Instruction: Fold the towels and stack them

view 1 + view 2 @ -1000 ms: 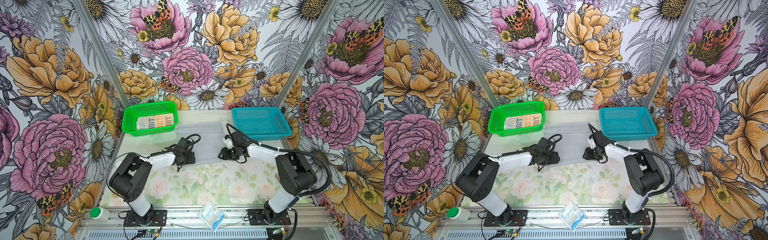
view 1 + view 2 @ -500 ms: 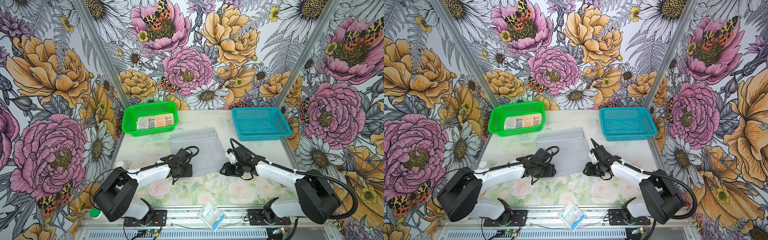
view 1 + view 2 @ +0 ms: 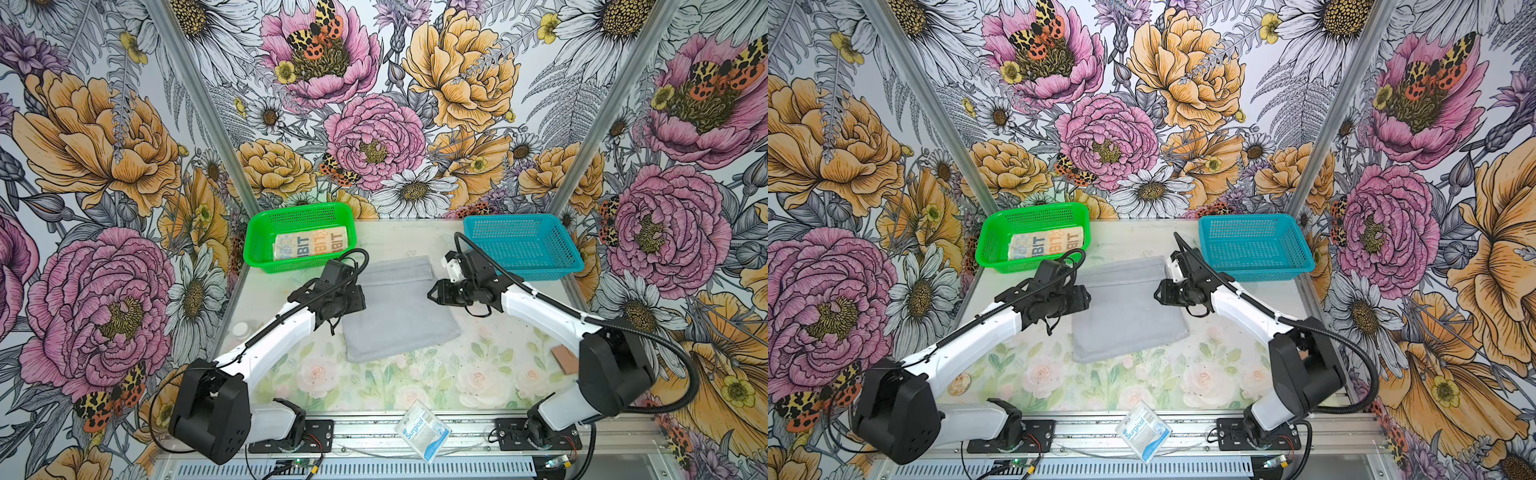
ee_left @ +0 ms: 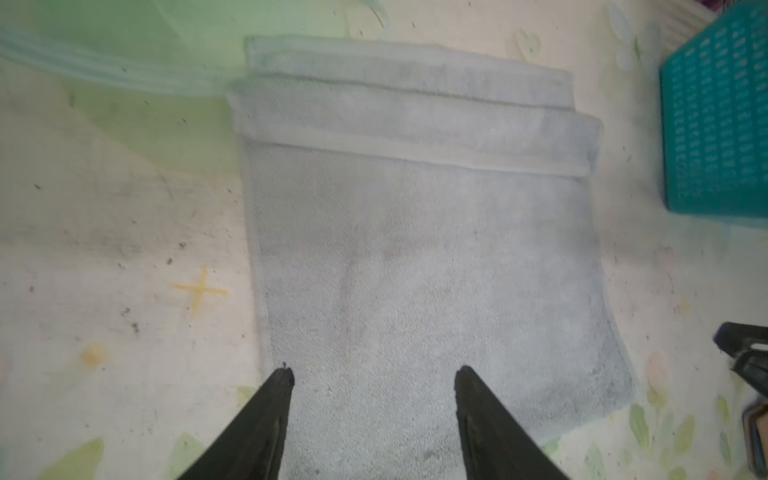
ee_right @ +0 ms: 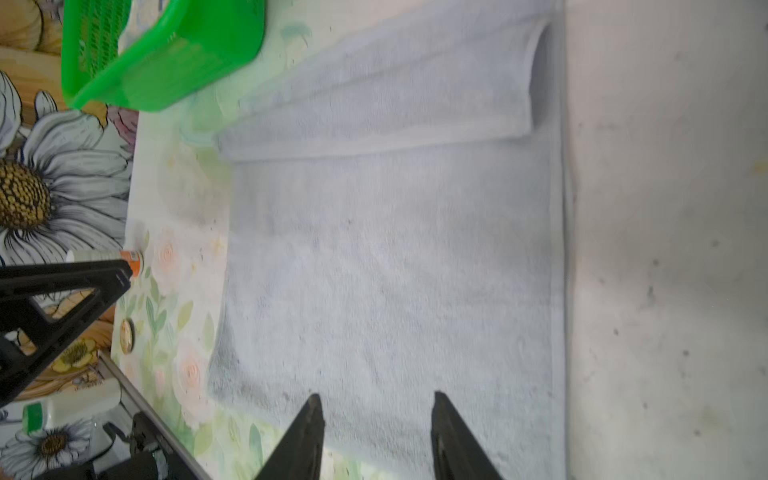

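I see a green basket [image 3: 291, 266] back left, a teal basket [image 3: 519, 245] back right, a Surgical packet [image 3: 422, 430] on the front rail, and a brown card [image 3: 564, 359] at the table's right edge.

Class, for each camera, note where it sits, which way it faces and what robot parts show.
Both top views: high in front, looking down at the table; left arm, right arm show.
Left wrist: over the grey towel, looking down, teal basket beyond; left gripper open.
Right wrist: over the grey towel, looking down, green basket beyond; right gripper open.
Shared: all show the grey towel.
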